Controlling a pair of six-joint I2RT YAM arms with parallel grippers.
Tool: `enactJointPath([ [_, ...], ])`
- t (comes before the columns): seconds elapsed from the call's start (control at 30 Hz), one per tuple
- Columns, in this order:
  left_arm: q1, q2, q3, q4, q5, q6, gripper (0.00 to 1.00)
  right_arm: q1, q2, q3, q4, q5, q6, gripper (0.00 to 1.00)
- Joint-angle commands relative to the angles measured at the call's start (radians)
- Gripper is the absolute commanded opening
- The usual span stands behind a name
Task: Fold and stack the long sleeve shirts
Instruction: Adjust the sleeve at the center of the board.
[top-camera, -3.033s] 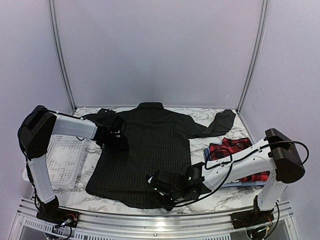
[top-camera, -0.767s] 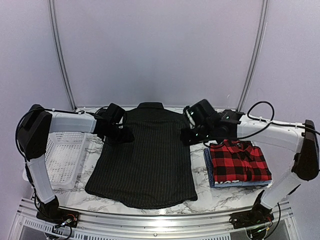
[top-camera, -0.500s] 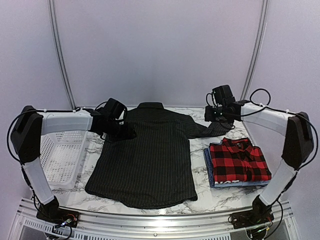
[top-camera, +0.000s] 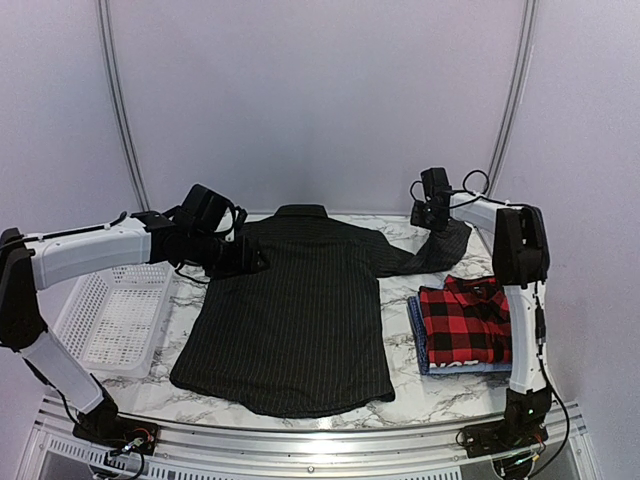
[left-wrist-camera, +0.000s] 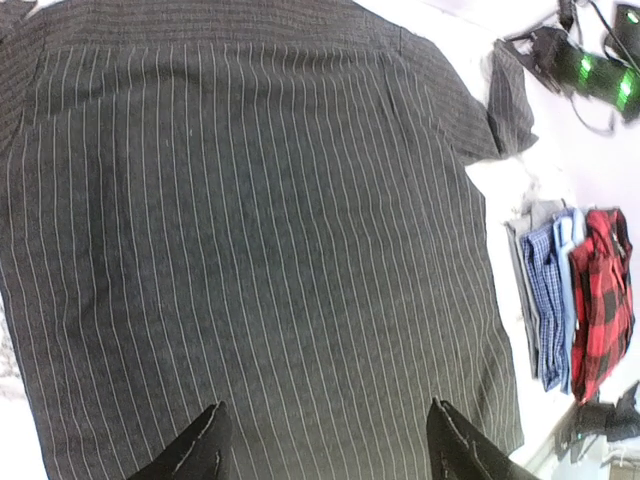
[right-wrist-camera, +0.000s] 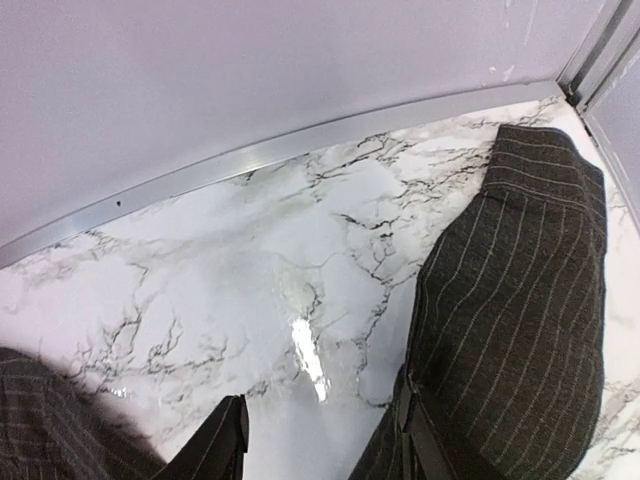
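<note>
- The marble worktop carries everything, seen from the top camera.
- The black pinstriped shirt lies flat and spread at the centre, with its collar at 12 o'clock and its hem at 6 o'clock.
- A white mesh basket sits at 9 o'clock, just beside the shirt's edge.
- The red-and-black plaid shirt lies folded at 4 o'clock, on top of a folded blue shirt. This stack is near the black shirt's side but apart from it.
- One sleeve of the black shirt runs out flat toward 2 o'clock, and its cuff ends near the back rail.
- The left gripper is over the black shirt's shoulder at 10 o'clock. In its wrist view the jaws stand wide over striped cloth, with nothing pinched between them.
- The right gripper is at 2 o'clock above the cuff. In its wrist view the jaws are apart over bare marble, with the sleeve's edge right at one finger and nothing gripped.
</note>
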Motion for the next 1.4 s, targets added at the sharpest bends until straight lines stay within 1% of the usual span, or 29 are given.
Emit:
enactJointPath([
  [0.0, -0.001, -0.072, -0.043, -0.05, 0.044, 0.01, 0.69, -0.026, 0.099, 0.141, -0.096, 0.003, 0.063, 0.47],
  [0.27, -0.001, -0.137, -0.064, -0.09, 0.039, 0.023, 0.7, -0.029, 0.112, 0.08, -0.053, 0.034, 0.103, 0.47],
  [0.33, -0.001, -0.134, -0.063, -0.092, 0.032, 0.028, 0.7, -0.03, 0.123, 0.079, -0.049, 0.03, 0.104, 0.45],
  [0.5, -0.001, -0.116, -0.043, -0.092, 0.038, 0.017, 0.7, -0.036, 0.133, 0.082, -0.046, 0.022, 0.091, 0.32],
  [0.63, -0.001, -0.126, -0.037, -0.088, 0.003, 0.001, 0.7, -0.045, 0.123, 0.078, -0.031, -0.002, 0.062, 0.24],
  [0.8, -0.001, -0.124, -0.03, -0.078, -0.023, -0.024, 0.71, -0.052, 0.118, 0.071, -0.03, -0.038, 0.038, 0.1],
  [0.9, -0.001, -0.111, -0.021, -0.072, -0.03, -0.038, 0.71, -0.052, 0.101, 0.051, -0.008, -0.063, 0.025, 0.0],
  [1.07, -0.001, -0.067, 0.012, -0.064, -0.029, -0.059, 0.71, -0.035, 0.044, 0.025, 0.052, -0.131, -0.032, 0.0],
  [1.17, -0.001, -0.038, 0.035, -0.056, -0.025, -0.076, 0.71, -0.002, -0.024, -0.025, 0.134, -0.175, -0.09, 0.0],
  [1.37, 0.011, 0.023, 0.075, -0.033, -0.003, -0.116, 0.71, 0.122, -0.147, -0.103, 0.247, -0.206, -0.246, 0.0],
])
